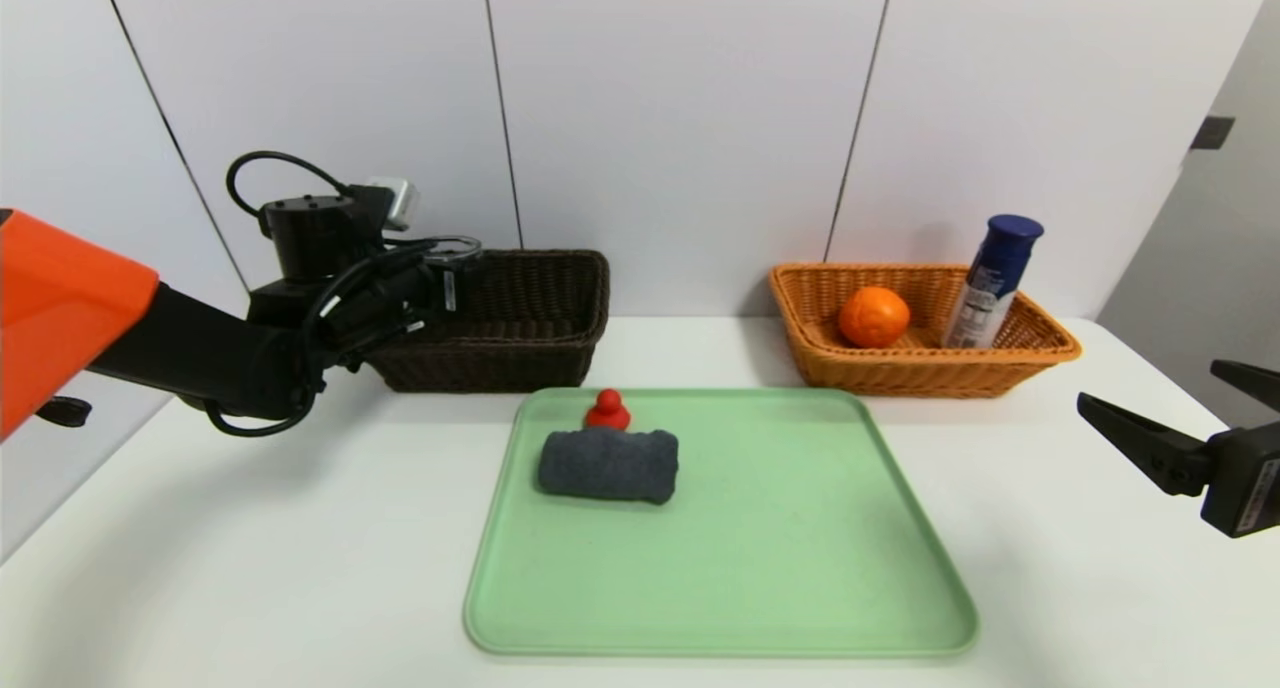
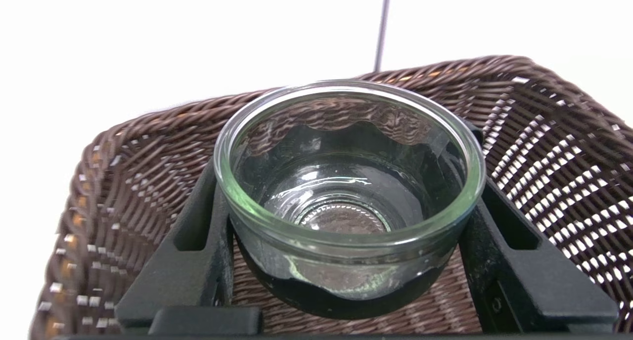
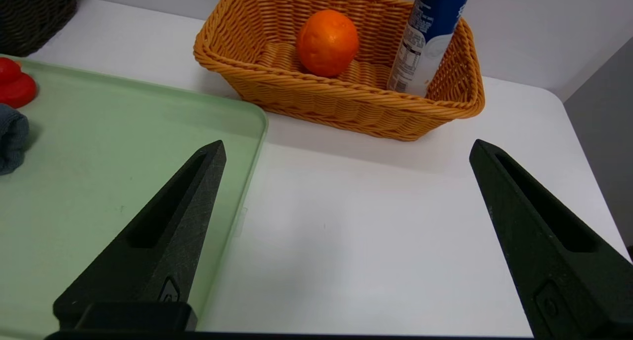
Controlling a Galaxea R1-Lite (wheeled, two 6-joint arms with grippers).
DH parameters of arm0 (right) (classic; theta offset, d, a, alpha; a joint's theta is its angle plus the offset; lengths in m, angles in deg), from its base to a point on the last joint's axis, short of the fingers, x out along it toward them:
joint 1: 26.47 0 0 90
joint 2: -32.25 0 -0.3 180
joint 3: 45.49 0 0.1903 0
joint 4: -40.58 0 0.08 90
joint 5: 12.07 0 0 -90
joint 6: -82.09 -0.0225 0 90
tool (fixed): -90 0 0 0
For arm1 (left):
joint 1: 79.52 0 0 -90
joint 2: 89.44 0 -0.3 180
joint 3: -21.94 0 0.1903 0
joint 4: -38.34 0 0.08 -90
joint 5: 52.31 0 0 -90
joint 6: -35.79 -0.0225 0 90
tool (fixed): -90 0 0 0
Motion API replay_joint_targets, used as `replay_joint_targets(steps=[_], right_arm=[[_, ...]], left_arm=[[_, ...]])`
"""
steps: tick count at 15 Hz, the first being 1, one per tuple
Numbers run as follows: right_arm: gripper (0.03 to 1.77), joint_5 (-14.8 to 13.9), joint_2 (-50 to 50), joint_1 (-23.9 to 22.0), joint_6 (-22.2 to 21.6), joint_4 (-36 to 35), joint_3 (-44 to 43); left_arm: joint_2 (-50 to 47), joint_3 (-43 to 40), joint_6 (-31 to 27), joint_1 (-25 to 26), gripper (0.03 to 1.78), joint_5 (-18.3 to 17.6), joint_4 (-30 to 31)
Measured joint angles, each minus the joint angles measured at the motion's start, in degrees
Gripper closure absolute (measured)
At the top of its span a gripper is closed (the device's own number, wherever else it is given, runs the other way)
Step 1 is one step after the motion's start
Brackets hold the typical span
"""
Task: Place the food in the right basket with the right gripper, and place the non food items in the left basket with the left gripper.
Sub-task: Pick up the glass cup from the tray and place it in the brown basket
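The left gripper (image 2: pixel 346 221) grasps a glass bowl (image 2: pixel 346 191) over the dark wicker basket (image 2: pixel 544 147); the right gripper (image 3: pixel 346 231) hangs released over the counter (image 3: pixel 371 206).

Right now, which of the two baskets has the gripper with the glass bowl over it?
The dark brown basket, at the robot's left. The left gripper holds the glass bowl above it; the orange basket holds an orange and a bottle.

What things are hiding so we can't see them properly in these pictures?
- Small red toy: head view, its lower part sits behind the rolled grey towel; the right wrist view's edge cuts both.
- Dark brown wicker basket: head view, the left gripper and arm cover its near corner and floor.
- Blue-capped white bottle: its label is too small to read.
- Clear glass bowl: head view, only a sliver of rim shows.
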Motion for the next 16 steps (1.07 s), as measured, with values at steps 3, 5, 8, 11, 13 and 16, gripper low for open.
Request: replay_joint_targets(steps=[3,5,8,11,13,16], right_arm=[[0.10,0.1,0.0,0.0,-0.9,0.0,0.5],[0.10,0.1,0.0,0.0,-1.2,0.0,0.6],[0.10,0.1,0.1,0.1,-1.9,-0.1,1.0],[0.10,0.1,0.1,0.1,-2.2,-0.1,1.2],[0.10,0.4,0.1,0.2,-2.3,-0.1,1.3],[0.10,0.9,0.0,0.2,-2.4,-0.1,1.4]], left_arm=[[-1.9,6.1,-3.5,1.9,0.58,-2.1,-12.7],[-3.1,10.7,-6.6,2.6,0.58,-2.6,-22.9],[-3.9,18.7,-7.9,2.9,0.58,-2.7,-37.9],[-2.6,25.4,-10.0,2.9,0.58,-2.7,-48.0],[-0.8,28.2,-10.5,2.5,0.58,-2.7,-49.7],[2.2,31.0,-10.7,1.7,0.58,-2.6,-50.0]])
